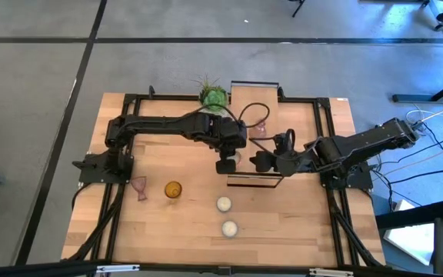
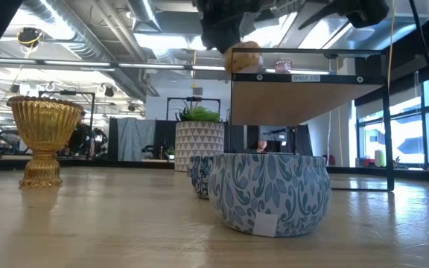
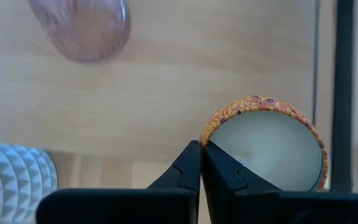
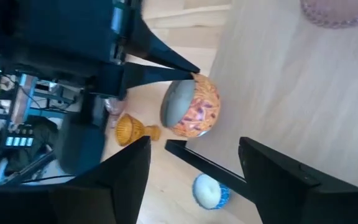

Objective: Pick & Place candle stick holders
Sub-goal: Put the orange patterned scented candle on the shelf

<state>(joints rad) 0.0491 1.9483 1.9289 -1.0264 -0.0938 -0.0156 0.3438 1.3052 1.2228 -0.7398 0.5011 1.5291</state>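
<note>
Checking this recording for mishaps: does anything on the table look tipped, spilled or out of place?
Yes. A pink glass holder appears to lie on its side beside the upright amber holder. Its goblet profile shows from above.

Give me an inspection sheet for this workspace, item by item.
Surface: wooden table, with a small shelf standing on it.
Job's things: amber holder upright on the table; one pink holder lying beside it; the other pink holder on the shelf.
Clutter: two blue patterned candle tins; potted plant at the far edge.
Grippers: left gripper pinches the rim of an orange candle tin over the shelf; right gripper open beside it, holding nothing.
Cables: bundle off the table by the right arm's base.
Surroundings: grey floor; open room behind.
</note>
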